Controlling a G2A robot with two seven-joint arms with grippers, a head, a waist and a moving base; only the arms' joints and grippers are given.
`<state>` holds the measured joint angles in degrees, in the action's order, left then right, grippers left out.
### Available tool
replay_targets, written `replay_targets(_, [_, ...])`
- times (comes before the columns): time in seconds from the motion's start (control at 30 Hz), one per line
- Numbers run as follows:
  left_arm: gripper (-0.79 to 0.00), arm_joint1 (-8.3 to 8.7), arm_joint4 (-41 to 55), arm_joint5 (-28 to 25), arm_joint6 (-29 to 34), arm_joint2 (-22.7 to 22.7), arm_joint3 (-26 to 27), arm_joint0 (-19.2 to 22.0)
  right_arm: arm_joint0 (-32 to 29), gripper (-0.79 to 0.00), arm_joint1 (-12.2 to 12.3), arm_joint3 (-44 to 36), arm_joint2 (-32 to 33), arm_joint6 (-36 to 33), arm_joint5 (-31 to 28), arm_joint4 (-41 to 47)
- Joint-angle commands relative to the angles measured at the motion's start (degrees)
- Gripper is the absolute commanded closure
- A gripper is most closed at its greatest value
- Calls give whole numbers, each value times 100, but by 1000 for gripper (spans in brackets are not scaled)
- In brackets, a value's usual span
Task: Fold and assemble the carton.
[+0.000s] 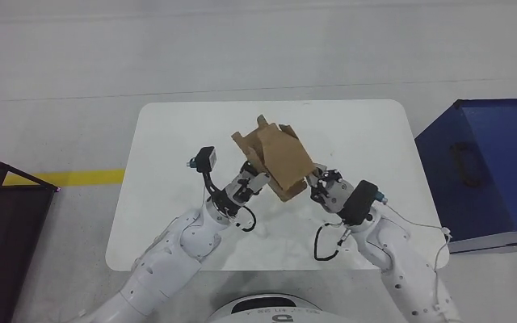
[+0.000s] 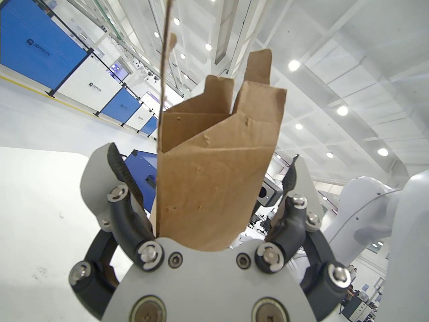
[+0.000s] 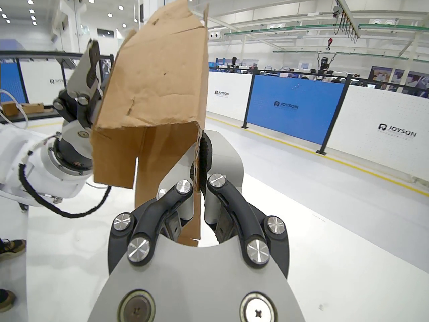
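Over the middle of the white worktop (image 1: 161, 161) the carton (image 1: 281, 161) hung tilted, long axis running toward the worktop's far edge with loose flaps (image 1: 260, 131) leading, its near end pinched in the right hand (image 3: 199, 155) while the left hand (image 2: 202, 155) straddled it, opened wide.

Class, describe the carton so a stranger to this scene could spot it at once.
Find the white table with rounded corners. Over its middle is the carton, a half-folded box with flaps sticking out. It is the only brown cardboard thing there, unlike the blue bin beside the table.
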<state>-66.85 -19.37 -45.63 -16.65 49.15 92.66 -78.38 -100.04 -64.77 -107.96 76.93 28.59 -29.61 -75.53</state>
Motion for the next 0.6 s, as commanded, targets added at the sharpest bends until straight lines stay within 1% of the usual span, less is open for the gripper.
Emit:
replay_targets(0.0, [-785, 5, 10, -85, -6, 79, 3, -52, 15, 0, -1, 28, 26, 35, -150, 317])
replay_targets(0.13, [-785, 29, 12, -285, -113, 361, 20, -203, 46, 0, 3, 130, 108, 126, -528, 943])
replay_targets(0.27, [-785, 87, -21, -456, -195, 808, 69, -384, 86, 0, 9, 345, 178, 95, -945, 1573])
replay_targets(0.37, [-785, 136, -29, -626, -138, 1130, 164, -517, 152, 0, 2, 561, 129, -83, -1218, 2222])
replay_targets(0.47, [-785, 171, 4, -679, -52, 1405, 259, -606, 268, 0, -11, 781, 37, -384, -1386, 2909])
replay_targets(0.57, [-785, 185, -6, -677, 64, 1568, 355, -642, 431, 0, -21, 935, -18, -719, -1415, 3400])
